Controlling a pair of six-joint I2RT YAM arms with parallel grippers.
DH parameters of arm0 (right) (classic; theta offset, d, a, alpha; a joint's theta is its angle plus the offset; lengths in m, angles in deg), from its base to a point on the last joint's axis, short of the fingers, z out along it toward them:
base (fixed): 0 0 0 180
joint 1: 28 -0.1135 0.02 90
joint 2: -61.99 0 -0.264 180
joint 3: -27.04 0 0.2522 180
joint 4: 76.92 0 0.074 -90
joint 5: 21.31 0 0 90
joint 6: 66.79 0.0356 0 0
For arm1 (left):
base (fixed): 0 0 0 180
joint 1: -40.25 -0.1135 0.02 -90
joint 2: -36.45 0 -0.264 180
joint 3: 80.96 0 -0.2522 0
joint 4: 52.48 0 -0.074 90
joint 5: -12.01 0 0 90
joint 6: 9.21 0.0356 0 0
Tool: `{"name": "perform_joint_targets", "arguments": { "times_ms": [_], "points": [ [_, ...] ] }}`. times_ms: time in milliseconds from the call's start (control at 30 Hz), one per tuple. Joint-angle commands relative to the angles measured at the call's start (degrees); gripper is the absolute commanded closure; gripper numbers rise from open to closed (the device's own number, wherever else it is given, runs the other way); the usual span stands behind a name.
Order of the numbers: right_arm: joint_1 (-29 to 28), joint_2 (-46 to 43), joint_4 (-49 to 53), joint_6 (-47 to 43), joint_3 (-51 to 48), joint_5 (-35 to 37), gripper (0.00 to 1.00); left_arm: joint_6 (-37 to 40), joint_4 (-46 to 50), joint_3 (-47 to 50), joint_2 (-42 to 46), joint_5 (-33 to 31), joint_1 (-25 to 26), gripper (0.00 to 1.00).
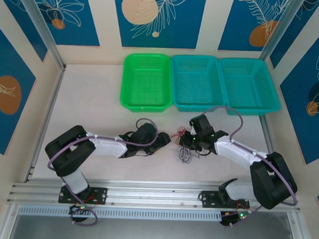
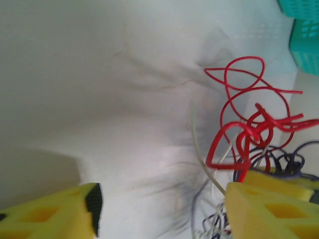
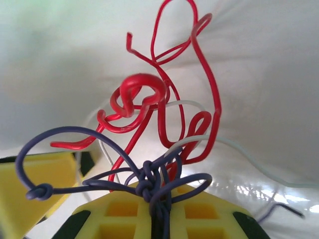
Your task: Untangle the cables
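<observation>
- My right gripper [image 3: 159,201] is closed. Its yellow fingers [image 3: 114,211] meet at a seam, and the dark cable [image 3: 146,185] runs down into that seam, pinched just below its knot.
- From that grip, in the right wrist view, the dark cable loops out toward 9 o'clock to a second small knot. The red cable [image 3: 142,84] curls upright at 12 o'clock, just behind the fingers. The whitish cable [image 3: 183,103] threads through the red loops and trails off toward 4 o'clock.
- My left gripper [image 2: 162,199] is open and grips nothing, its fingers well apart with mostly bare table [image 2: 99,99] between them and a few whitish and dark strands beside the right-hand one.
- In the left wrist view the tangle sits at 3 to 4 o'clock. Red loops stand above my right-hand finger, dark loops lie just over its tip, and a whitish strand comes down to its inner corner. I cannot tell whether that finger touches any of them.
- From overhead, with 12 o'clock pointing away from my bases, the cables lie in one small tangle between the two grippers. It is at 3 o'clock from the left one and 9 o'clock from the right, with pale strands straggling toward 6 o'clock.
- Three baskets stand in a row, side against side, at the far edge of the table. The green basket [image 1: 146,81] is at 11 o'clock from the tangle, a teal basket [image 1: 196,81] at 12, and the second teal basket [image 1: 248,84] between 1 and 2.
- Each basket's mesh floor shows from wall to wall. The cables lie on the table, well apart from all three.
</observation>
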Motion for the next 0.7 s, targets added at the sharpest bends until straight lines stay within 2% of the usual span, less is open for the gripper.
{"name": "perform_joint_targets", "arguments": {
  "times_ms": [0,167,233,333,400,600,667],
  "points": [
    [-1.4,-1.3,-1.3,2.5,-0.2,-2.9,1.0,-1.7,-3.6,0.2,-0.1,0.4,0.5,0.43],
    [-2.9,0.2,-1.8,2.9,0.3,-2.4,1.0,-1.1,-4.3,0.1,-0.2,0.6,0.4,0.62],
    [-3.2,0.7,-2.4,3.2,0.3,-2.0,1.0,-1.4,-5.6,0.5,-0.1,0.9,0.4,0.63],
    [-3.1,1.4,-2.4,3.8,0.1,-0.6,1.0,-1.4,-10.3,1.4,0.3,2.2,0.4,0.52],
    [-3.1,1.8,-2.3,4.1,0.2,0.3,1.0,-1.2,-13.7,1.7,0.4,3.8,0.4,0.49],
    [-2.9,2.3,-3.2,4.5,1.2,-0.3,1.0,-1.8,-12.3,0.8,-0.2,5.5,0.7,0.5],
    [-3.0,2.3,-3.8,4.8,1.6,-1.1,1.0,-2.7,-11.8,0.2,-1.6,5.7,0.7,0.55]
  ]
}}
